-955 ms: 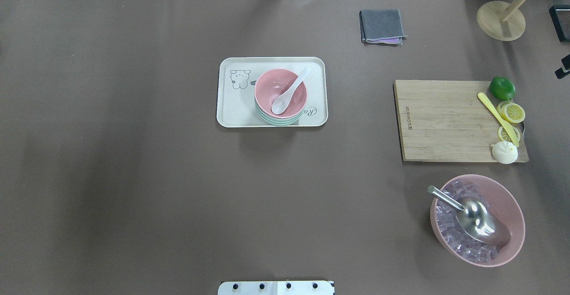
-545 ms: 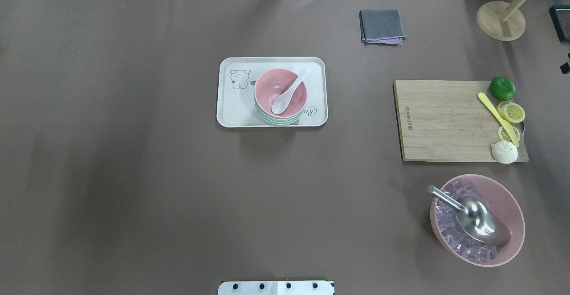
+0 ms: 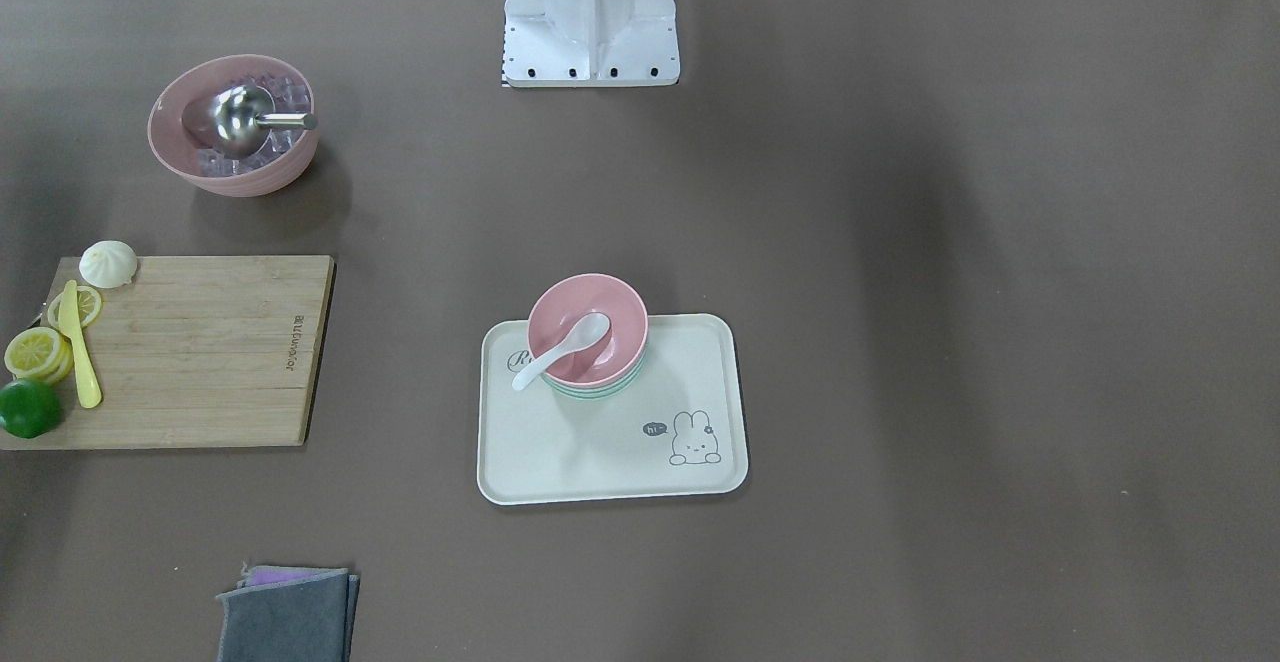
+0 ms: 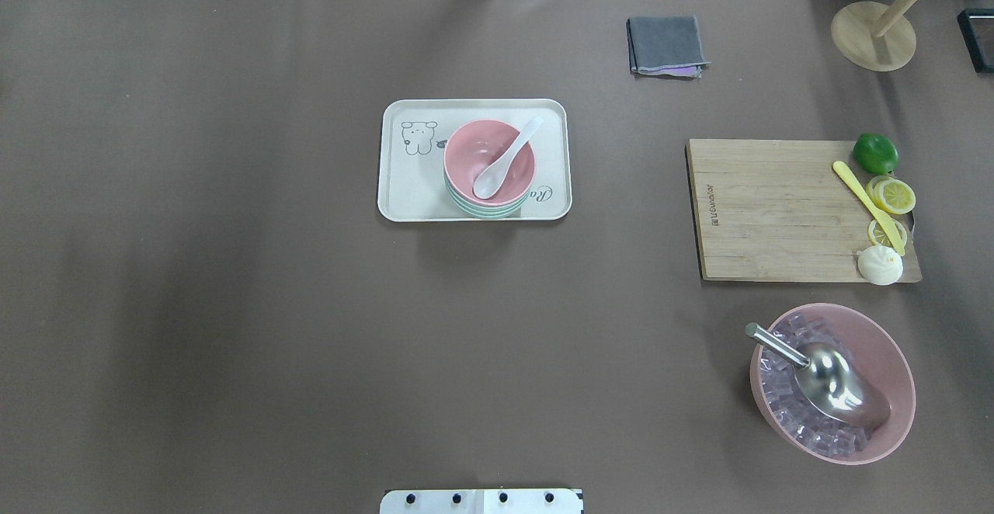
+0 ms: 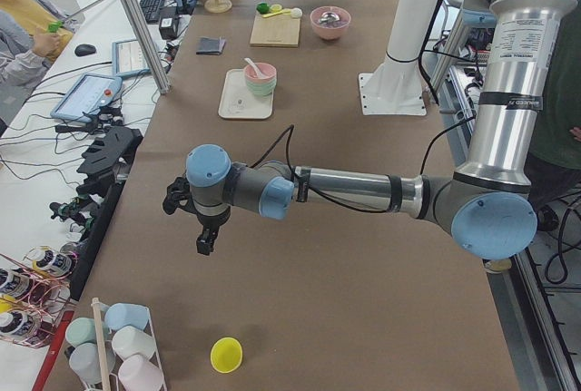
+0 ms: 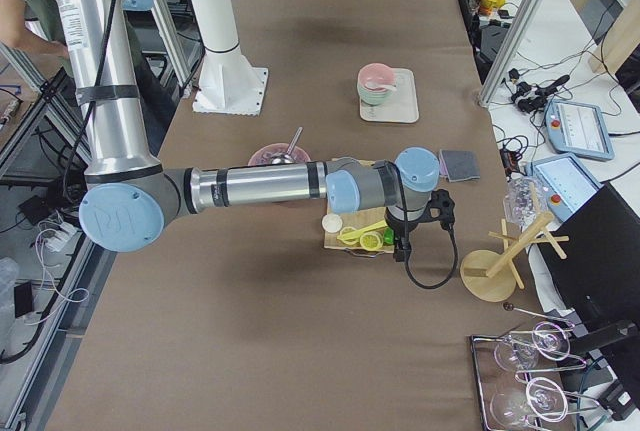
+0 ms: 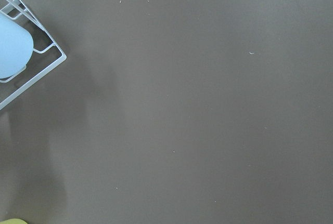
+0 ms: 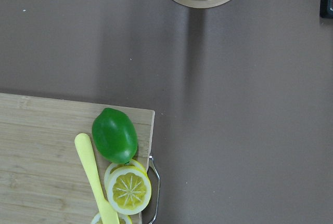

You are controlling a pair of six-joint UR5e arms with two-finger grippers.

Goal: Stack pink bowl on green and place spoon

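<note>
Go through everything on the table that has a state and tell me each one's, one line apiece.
pink bowl: upright, stacked on the green bowl.
green bowl: upright on the tray, under it.
spoon: lying in the pink bowl, handle over its rim.
ice bowl: holds ice cubes and a metal scoop.
lime: whole.
lemon: sliced.
cloth: folded.
left gripper, right gripper: cannot tell.
</note>
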